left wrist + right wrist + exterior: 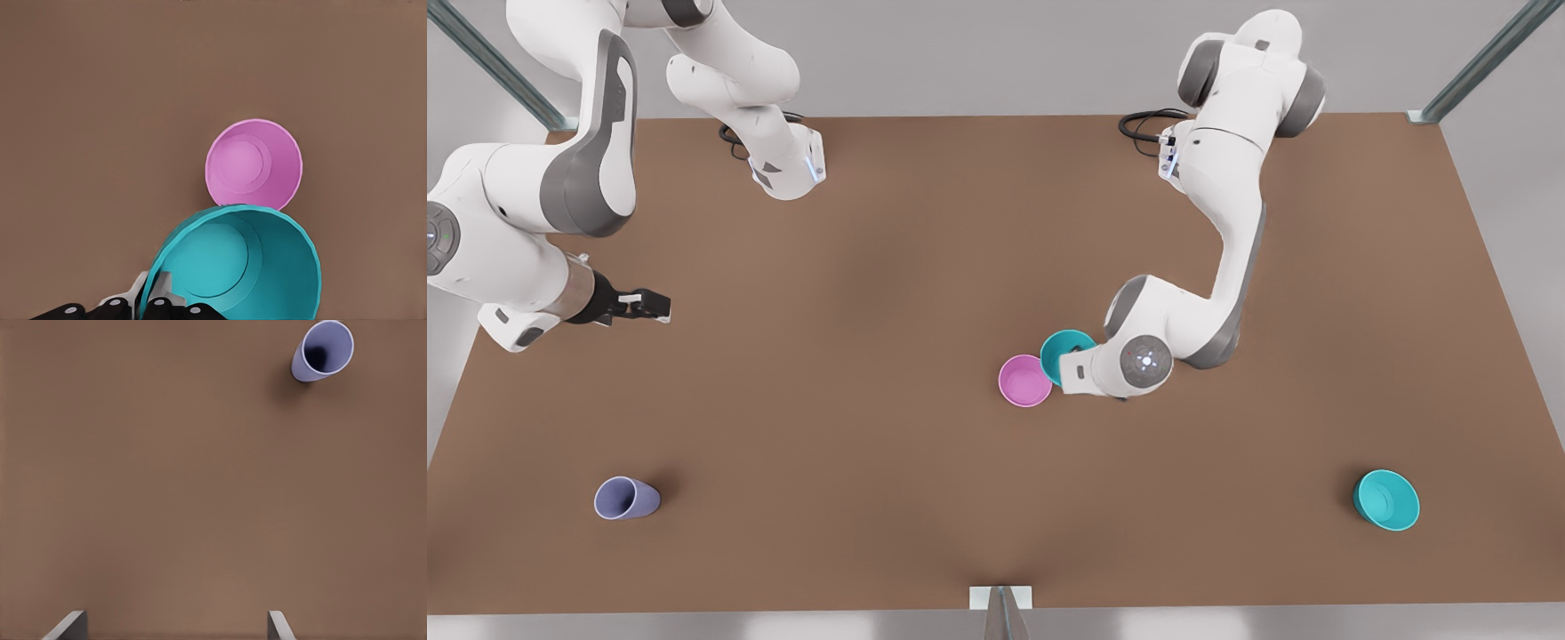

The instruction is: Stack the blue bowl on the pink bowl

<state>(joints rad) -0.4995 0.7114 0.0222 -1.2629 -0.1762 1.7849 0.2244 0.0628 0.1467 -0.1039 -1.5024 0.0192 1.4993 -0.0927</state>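
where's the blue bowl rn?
Front view: the blue bowl is near table centre, held at its rim by the left tool, just beside the pink bowl and not yet over it.

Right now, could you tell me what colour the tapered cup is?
Lavender-blue; the cup shows best in the right wrist view.

I see a plain teal bowl (1064, 348) beside a plain pink bowl (1024, 380), a brown table (925, 240), and a lavender cup (626, 499) near left.
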